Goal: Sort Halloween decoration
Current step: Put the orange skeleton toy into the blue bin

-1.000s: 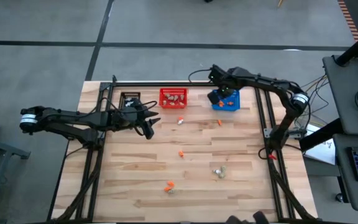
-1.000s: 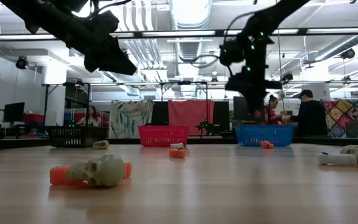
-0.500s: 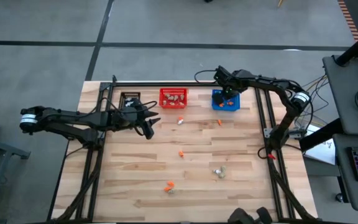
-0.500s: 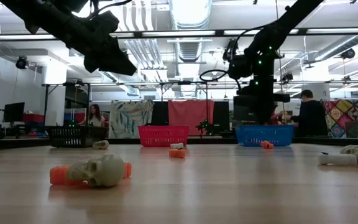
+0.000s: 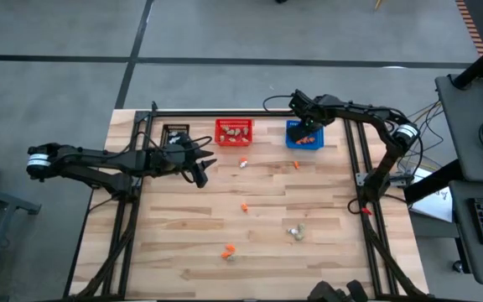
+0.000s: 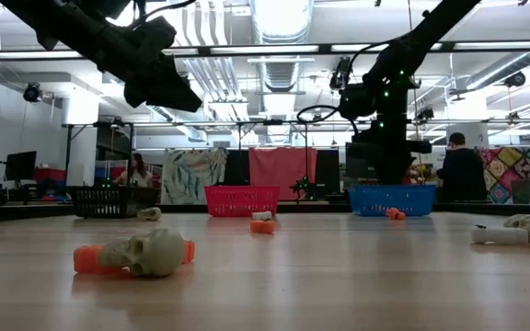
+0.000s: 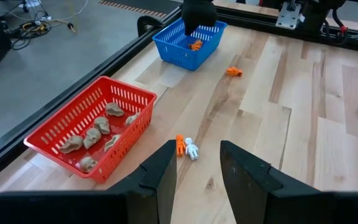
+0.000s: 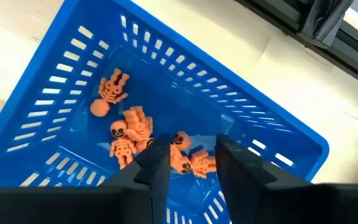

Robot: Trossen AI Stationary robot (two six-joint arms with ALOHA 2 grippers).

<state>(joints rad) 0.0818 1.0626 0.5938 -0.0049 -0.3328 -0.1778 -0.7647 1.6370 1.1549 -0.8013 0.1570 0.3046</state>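
Right wrist view: orange skeletons (image 8: 135, 140) under right hand (image 8: 188, 163).

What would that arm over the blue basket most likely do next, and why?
Probably lift the right gripper up out of the blue basket. Its fingers stand apart with nothing between them, orange skeletons lie below in the basket, and loose trinkets such as the orange one wait on the table.
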